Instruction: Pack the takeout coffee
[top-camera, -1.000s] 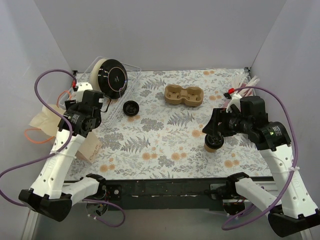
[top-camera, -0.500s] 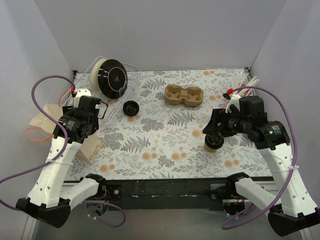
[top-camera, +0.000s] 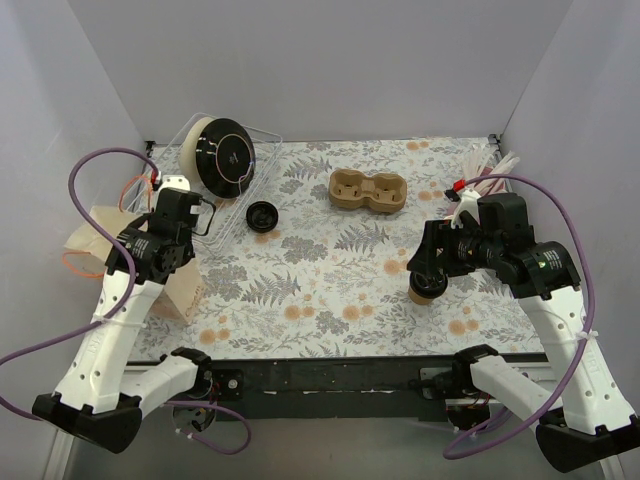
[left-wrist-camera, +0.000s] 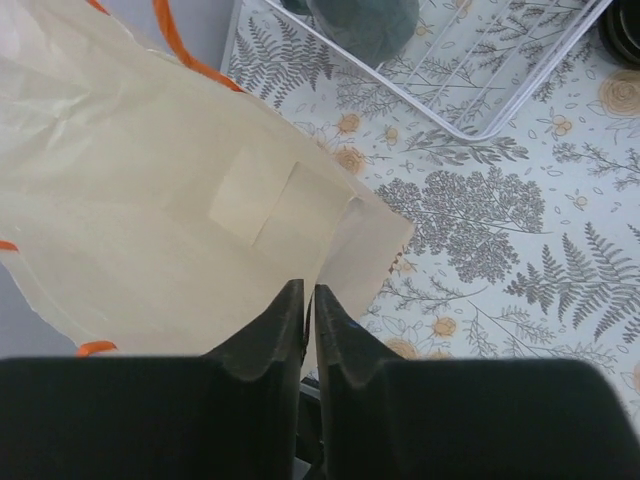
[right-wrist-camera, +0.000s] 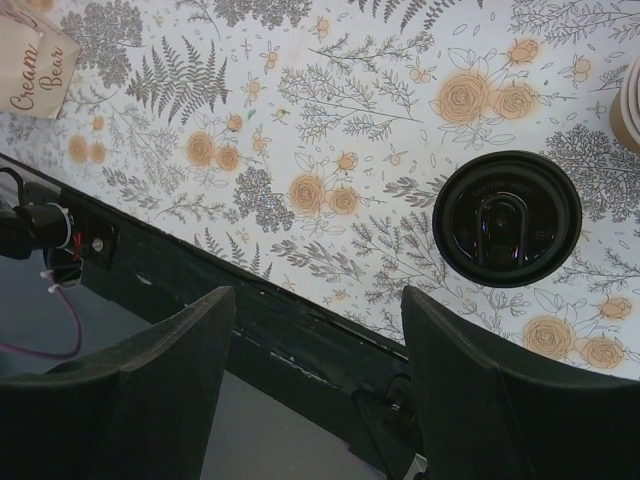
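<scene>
**Top external view.** Over the last second the left gripper shifts slightly toward the front and takes the paper bag with it. The right gripper barely moves above the takeout coffee. The cup stands upright at the near right of the tabletop, well apart from the bag. I judge that the bag is being presented for loading and that the coffee is not yet picked up. The pulp cup carrier sits near the back. Plain grey walls enclose the fern-printed cloth.

**Left wrist view.** The left fingers are pressed together, pinching the bag's edge.

**Right wrist view.** The right fingers are spread wide and hold nothing. The black lid lies ahead of one finger, not between the two.
</scene>
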